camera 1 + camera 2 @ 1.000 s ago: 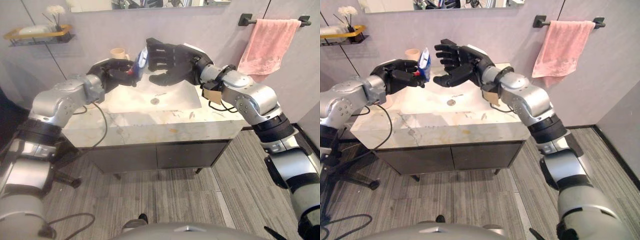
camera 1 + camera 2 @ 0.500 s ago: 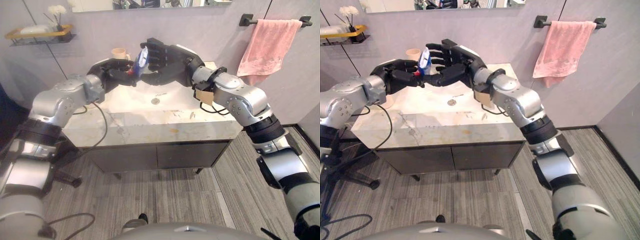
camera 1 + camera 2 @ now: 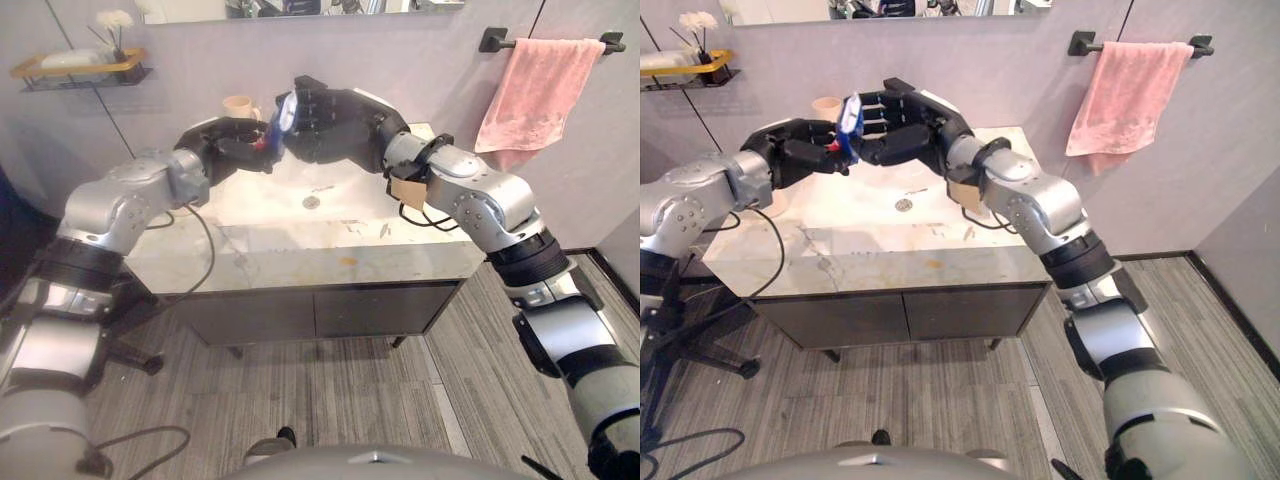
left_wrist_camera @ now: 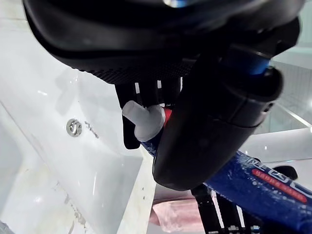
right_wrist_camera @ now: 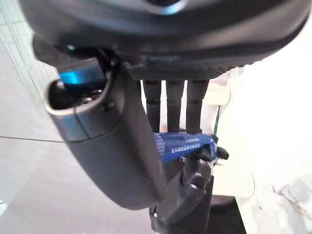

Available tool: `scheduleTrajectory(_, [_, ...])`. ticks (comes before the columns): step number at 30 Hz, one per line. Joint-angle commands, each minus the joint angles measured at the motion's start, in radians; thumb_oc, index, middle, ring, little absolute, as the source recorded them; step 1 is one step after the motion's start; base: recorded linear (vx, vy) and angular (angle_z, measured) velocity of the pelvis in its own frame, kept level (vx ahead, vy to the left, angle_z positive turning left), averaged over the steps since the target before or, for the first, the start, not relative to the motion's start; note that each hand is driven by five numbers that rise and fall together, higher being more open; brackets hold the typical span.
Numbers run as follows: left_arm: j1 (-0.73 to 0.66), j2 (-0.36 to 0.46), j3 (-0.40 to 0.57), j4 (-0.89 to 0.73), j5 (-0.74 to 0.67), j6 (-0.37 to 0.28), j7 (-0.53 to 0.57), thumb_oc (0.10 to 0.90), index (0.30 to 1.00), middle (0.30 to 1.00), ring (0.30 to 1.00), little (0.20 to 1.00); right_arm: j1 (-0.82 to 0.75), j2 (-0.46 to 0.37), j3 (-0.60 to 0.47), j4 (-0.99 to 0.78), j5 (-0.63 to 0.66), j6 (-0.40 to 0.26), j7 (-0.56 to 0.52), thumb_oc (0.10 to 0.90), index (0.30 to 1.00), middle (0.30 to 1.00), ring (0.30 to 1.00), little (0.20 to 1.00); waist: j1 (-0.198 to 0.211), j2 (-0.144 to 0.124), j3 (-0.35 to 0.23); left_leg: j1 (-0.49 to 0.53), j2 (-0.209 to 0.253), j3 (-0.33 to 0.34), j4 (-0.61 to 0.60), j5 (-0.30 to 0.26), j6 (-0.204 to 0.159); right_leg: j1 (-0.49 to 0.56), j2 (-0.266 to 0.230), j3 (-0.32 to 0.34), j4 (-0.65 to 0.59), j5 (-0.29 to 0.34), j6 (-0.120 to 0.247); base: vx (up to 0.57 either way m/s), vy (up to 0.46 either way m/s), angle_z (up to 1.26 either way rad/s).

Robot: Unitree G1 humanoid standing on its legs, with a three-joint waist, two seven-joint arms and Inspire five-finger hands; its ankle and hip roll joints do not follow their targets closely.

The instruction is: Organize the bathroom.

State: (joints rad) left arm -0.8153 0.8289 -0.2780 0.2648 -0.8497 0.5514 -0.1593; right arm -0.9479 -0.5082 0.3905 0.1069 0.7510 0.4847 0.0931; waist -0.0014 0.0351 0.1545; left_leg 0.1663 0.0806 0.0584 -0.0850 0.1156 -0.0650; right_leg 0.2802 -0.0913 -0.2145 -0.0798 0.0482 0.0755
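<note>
Above the sink at the bench's back edge, the left hand grips a blue tube, fingers curled round it, and the right hand is closing on it.

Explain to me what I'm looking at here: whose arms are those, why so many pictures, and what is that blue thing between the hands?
The silver arms belong to a humanoid robot standing at a bathroom vanity. The two wide pictures come from cameras in its head, looking down. The two close-up pictures come from cameras on its wrists, so the dark shapes there are its own hands.

The left hand has its fingers curled round the white-capped end of a blue toothpaste tube. The right hand is closing its fingers on the tube's other end, so it looks like a handover above the sink.

Also there: a cream cup on the marble counter, a pink towel on a wall bar, and a small wall shelf with white flowers.
</note>
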Motion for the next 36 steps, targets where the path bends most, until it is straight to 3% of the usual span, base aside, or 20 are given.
scheduleTrajectory(1, [-0.099, -0.020, 0.083, 0.030, 0.011, -0.119, 0.027, 0.400, 0.300, 0.300, 0.300, 0.300, -0.087, 0.007, 0.002, -0.002, 0.043, -0.104, 0.032, 0.400, 0.300, 0.300, 0.300, 0.300, 0.032, 0.034, -0.182, 0.048, 0.072, -0.006, -0.002, -0.066, -0.052, -0.025, -0.006, 0.000, 0.002, -0.101, 0.021, 0.00, 0.000, 0.00])
scheduleTrajectory(9, [-0.088, -0.017, 0.088, 0.029, 0.010, -0.119, 0.019, 0.400, 0.300, 0.300, 0.300, 0.300, -0.076, 0.002, -0.008, -0.004, 0.050, -0.110, 0.023, 0.400, 0.300, 0.300, 0.300, 0.300, 0.031, 0.034, -0.182, 0.051, 0.071, -0.005, -0.002, -0.067, -0.051, -0.023, -0.008, 0.001, 0.003, -0.101, 0.023, 0.00, 0.000, 0.00])
scheduleTrajectory(10, [-0.089, -0.016, 0.089, 0.030, 0.012, -0.114, 0.019, 0.452, 0.378, 0.378, 0.378, 0.378, -0.075, 0.001, -0.010, -0.004, 0.048, -0.108, 0.023, 0.400, 0.300, 0.300, 0.300, 0.300, 0.030, 0.034, -0.183, 0.051, 0.072, -0.003, -0.002, -0.067, -0.051, -0.024, -0.008, 0.002, 0.003, -0.100, 0.023, 0.00, 0.000, 0.00])
scheduleTrajectory(11, [-0.086, -0.018, 0.090, 0.029, 0.018, -0.113, 0.027, 0.800, 0.900, 0.900, 0.900, 0.900, -0.073, -0.002, -0.011, -0.004, 0.048, -0.111, 0.022, 0.400, 0.300, 0.300, 0.300, 0.300, 0.030, 0.034, -0.183, 0.051, 0.071, -0.003, -0.002, -0.067, -0.050, -0.024, -0.008, 0.003, 0.002, -0.100, 0.023, 0.00, 0.000, 0.00])
scheduleTrajectory(31, [-0.077, 0.020, 0.115, 0.023, 0.034, -0.143, 0.039, 0.800, 0.900, 0.900, 0.900, 0.900, -0.067, -0.034, -0.042, 0.012, 0.053, -0.121, 0.006, 0.400, 0.300, 0.300, 0.300, 0.300, 0.031, 0.038, -0.183, 0.056, 0.079, 0.014, -0.002, -0.066, -0.054, -0.024, -0.012, -0.011, 0.003, -0.098, 0.023, 0.00, 0.000, 0.00])
scheduleTrajectory(34, [-0.092, 0.060, 0.125, 0.056, 0.122, -0.246, 0.172, 0.800, 0.900, 0.900, 0.900, 0.900, -0.073, -0.052, -0.042, 0.021, 0.072, -0.126, 0.003, 0.400, 0.300, 0.300, 0.300, 0.300, 0.035, 0.035, -0.190, 0.057, 0.077, 0.011, -0.002, -0.069, -0.053, -0.022, -0.013, -0.012, 0.002, -0.099, 0.023, 0.00, 0.000, 0.00])
scheduleTrajectory(36, [-0.099, 0.078, 0.131, 0.068, 0.149, -0.280, 0.202, 0.800, 0.900, 0.900, 0.900, 0.900, -0.073, -0.058, -0.044, 0.024, 0.074, -0.126, 0.005, 0.400, 0.300, 0.300, 0.300, 0.300, 0.037, 0.034, -0.191, 0.057, 0.076, 0.010, -0.002, -0.069, -0.053, -0.022, -0.013, -0.014, 0.002, -0.100, 0.022, 0.00, 0.000, 0.00])
